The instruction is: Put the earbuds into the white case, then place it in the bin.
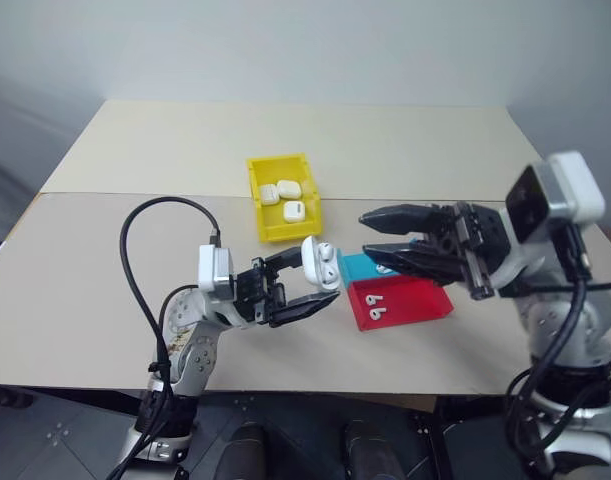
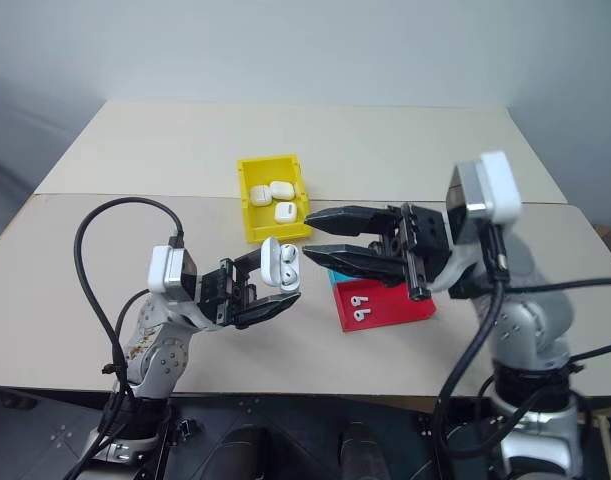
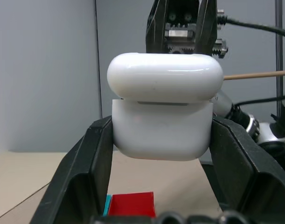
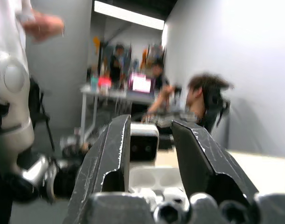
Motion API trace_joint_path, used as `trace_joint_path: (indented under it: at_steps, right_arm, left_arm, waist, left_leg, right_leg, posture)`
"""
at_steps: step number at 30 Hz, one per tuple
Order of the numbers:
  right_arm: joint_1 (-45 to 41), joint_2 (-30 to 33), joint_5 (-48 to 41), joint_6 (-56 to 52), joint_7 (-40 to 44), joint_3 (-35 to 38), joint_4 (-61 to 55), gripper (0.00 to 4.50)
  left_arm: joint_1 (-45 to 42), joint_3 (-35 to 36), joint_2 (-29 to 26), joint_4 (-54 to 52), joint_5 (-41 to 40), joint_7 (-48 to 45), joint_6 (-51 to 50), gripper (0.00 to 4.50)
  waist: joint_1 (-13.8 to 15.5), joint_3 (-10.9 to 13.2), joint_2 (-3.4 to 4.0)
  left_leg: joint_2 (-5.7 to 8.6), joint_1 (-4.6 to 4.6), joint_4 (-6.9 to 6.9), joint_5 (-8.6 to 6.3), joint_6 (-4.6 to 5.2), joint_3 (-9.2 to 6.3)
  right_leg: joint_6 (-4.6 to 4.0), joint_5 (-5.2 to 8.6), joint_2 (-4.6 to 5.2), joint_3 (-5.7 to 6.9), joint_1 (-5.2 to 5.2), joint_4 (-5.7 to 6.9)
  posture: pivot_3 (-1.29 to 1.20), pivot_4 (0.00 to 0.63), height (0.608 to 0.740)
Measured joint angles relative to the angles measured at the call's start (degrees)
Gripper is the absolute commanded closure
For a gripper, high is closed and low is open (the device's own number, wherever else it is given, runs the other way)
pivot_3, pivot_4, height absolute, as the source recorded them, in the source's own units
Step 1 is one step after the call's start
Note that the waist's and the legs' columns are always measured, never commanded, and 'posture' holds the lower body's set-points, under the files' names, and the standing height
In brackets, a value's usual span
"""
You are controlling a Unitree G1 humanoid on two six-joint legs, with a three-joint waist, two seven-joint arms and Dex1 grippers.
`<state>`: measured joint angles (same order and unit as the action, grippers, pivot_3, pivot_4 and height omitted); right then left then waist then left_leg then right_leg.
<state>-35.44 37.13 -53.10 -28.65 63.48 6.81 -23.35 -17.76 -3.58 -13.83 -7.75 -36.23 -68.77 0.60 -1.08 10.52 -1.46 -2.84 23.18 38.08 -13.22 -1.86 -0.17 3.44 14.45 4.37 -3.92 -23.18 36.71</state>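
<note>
At centre frame, the left gripper (image 1: pixel 307 284) has its jaws clamped on one white case (image 1: pixel 322 264), lid ajar, held above the surface (image 1: pixel 105 260). The right gripper (image 1: pixel 377 233), jaws parted and empty, hovers just right of it. Three more cases sit in the yellow bin (image 1: pixel 260 215) above centre, and two earbuds (image 1: pixel 376 310) lie in the red tray (image 1: pixel 420 300) beside a blue tray (image 1: pixel 357 266).

The left gripper (image 1: pixel 303 283) is held above the table, pointed to the right — its fingers clamped. The right gripper (image 1: pixel 377 234) is raised opposite, pointed left — its fingers parted, nothing gripped between them.
</note>
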Motion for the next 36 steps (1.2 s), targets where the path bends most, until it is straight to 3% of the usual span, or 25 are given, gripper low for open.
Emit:
trace_joint_path:
  at_steps: [6, 15, 24, 36]
  right_arm:
    - [-12.99, 7.72, 5.54, -6.71, -1.32, -6.17, 0.39, 4.47]
    - [-21.53, 7.05, 16.87, -9.07, -2.09, -19.37, -2.83, 4.47]
    - [-22.07, 6.35, 23.23, -7.97, 1.26, -24.00, -2.69, 4.47]
    - [-19.71, 8.38, 27.42, -4.30, 4.67, -23.25, -0.82, 4.47]
  left_arm:
    - [-1.79, -0.38, 0.68, 1.49, 2.58, 1.15, 0.62, 1.73]
    - [-2.73, -1.22, 2.71, 3.53, 4.64, 1.85, 3.05, 1.73]
    - [-2.54, -2.28, 3.25, 3.91, 5.87, 3.00, 4.37, 1.73]
    - [-1.94, -2.48, 2.77, 4.21, 5.75, 3.38, 4.38, 1.73]
  waist:
    - [0.09, 0.00, 0.00]
    - [0.17, 0.00, -0.01]
    - [0.24, 0.00, -0.01]
    - [0.26, -0.01, -0.01]
  left_leg:
    - [0.00, 0.07, 0.00, 0.00, 0.00, 0.00]
    - [0.00, 0.09, 0.02, 0.00, 0.01, -0.01]
    - [0.00, 0.09, 0.02, 0.00, 0.01, -0.01]
    - [0.00, 0.09, 0.02, 0.00, 0.01, -0.01]
  right_leg:
    - [0.00, 0.00, 0.01, 0.00, -0.06, -0.02]
    - [0.00, 0.00, 0.01, 0.02, -0.07, -0.02]
    - [0.00, 0.00, 0.01, 0.02, -0.08, -0.01]
    - [0.00, 0.00, 0.01, 0.02, -0.08, -0.01]
  posture:
    - [0.00, 0.150, 0.740]
    - [0.00, 0.150, 0.740]
    - [0.00, 0.150, 0.740]
    - [0.00, 0.150, 0.740]
